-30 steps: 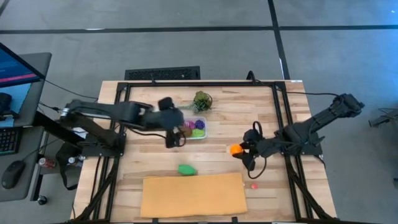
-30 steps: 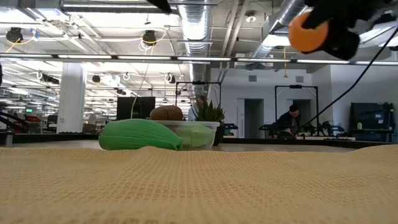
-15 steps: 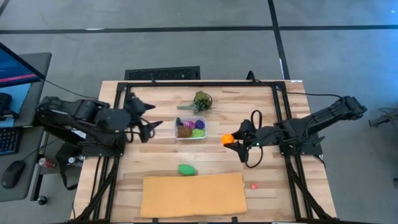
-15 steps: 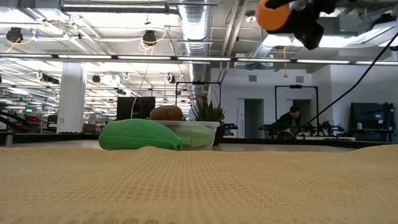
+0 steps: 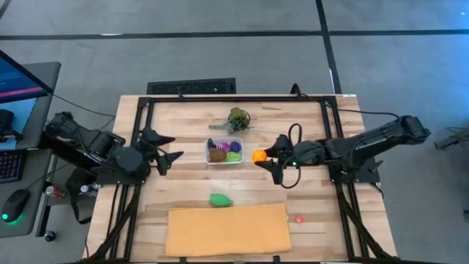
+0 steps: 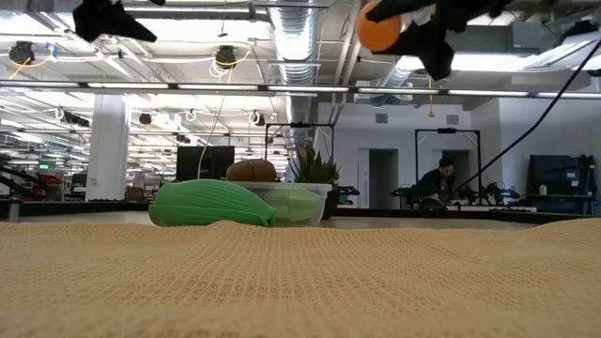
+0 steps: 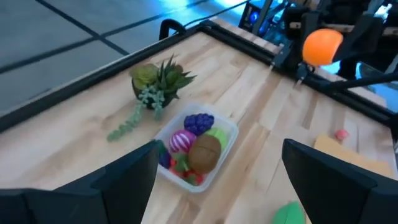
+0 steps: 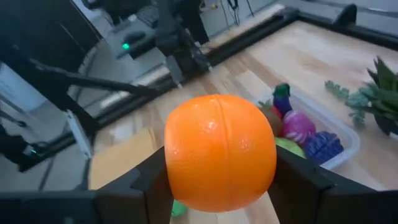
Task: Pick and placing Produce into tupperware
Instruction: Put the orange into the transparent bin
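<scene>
The tupperware (image 5: 224,151) is a clear tub at the table's middle, holding several produce pieces, also seen in the left wrist view (image 7: 196,148). My right gripper (image 5: 264,157) is just right of the tub, above the table, shut on an orange toy fruit (image 5: 259,155). My left gripper (image 5: 170,147) hovers open near the table's left side, pointing toward the tub, with nothing between its fingers. A green piece (image 5: 220,199) lies on the wood in front of the tub, and a small red piece (image 5: 299,218) lies near the right front. My right gripper pinches the orange fruit by its two opposite sides (image 8: 177,155) between the two fingers (image 8: 297,180). The fingers come from the table's right, nearly level and slanting a little down. The fruit is lifted clear of the table (image 6: 380,33).
A tan-orange woven mat (image 5: 227,229) lies along the near edge. A green leafy bunch (image 5: 237,119) sits just beyond the tub. A black frame rail (image 5: 234,99) runs around the table top. Bare wood lies between my left gripper and the tub.
My left gripper has drawn back from over the tub toward the table's left edge, rolling as it went, and has stayed open. My right gripper has carried the orange fruit toward the table's left, up to the tub's right side, still clear of the table.
</scene>
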`<state>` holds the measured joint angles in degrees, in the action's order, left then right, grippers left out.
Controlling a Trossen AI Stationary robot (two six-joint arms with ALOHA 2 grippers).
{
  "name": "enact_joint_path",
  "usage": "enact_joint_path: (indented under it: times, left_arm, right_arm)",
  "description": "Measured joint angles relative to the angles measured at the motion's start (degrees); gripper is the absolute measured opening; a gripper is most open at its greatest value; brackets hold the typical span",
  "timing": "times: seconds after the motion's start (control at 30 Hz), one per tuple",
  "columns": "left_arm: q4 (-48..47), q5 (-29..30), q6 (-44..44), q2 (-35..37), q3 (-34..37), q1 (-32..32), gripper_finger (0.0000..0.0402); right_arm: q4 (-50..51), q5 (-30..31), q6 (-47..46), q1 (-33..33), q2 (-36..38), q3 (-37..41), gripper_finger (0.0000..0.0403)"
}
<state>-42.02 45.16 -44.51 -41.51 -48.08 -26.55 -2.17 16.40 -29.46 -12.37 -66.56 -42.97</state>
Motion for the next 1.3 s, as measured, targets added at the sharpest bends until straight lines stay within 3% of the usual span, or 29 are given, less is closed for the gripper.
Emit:
enact_joint_path:
  times: [0.37,0.77,1.3]
  left_arm:
    - [6.6,2.1,-5.7,2.2,8.6,-1.9,0.0332]
    - [7.2,2.0,-6.8,2.2,9.0,-1.9,0.0332]
    - [6.8,2.1,-6.9,2.2,9.0,-1.9,0.0332]
  right_arm:
    - [-11.9,-0.1,1.6,5.0,-12.6,0.1,0.0207]
    - [-22.7,-4.5,-0.5,10.2,-25.2,0.0,0.0206]
    - [-20.2,-12.2,-0.5,16.5,-36.8,-9.9,0.0206]
